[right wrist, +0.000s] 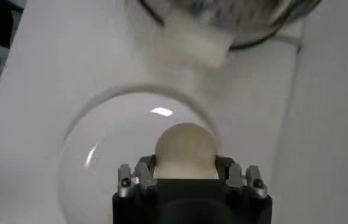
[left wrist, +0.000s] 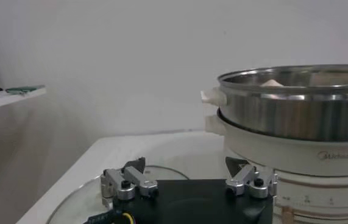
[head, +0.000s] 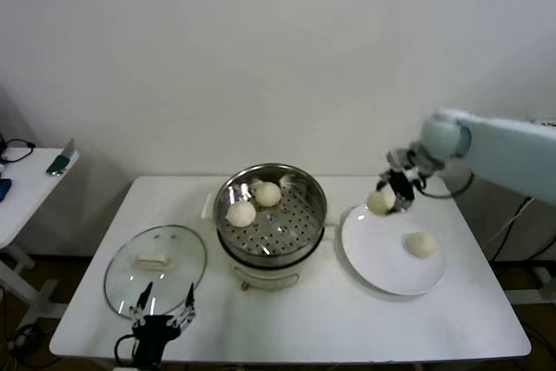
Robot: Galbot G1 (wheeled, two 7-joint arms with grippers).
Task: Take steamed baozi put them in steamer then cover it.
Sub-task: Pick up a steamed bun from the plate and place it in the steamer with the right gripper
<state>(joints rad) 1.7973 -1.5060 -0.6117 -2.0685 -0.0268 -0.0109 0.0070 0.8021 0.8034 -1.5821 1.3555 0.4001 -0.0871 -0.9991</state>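
white table (head: 295, 323), plain white wall (head: 261, 49)

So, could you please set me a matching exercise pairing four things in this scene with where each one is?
Things:
1. lid
2. right gripper
3. left gripper
4. lone bun

Places or states:
A. lying on the plate
B. open, at the table's near edge by the lid
C. flat on the table, left of the steamer
D. shut on a bun, above the plate's far rim

Pairs: 1-C, 2-D, 3-B, 4-A
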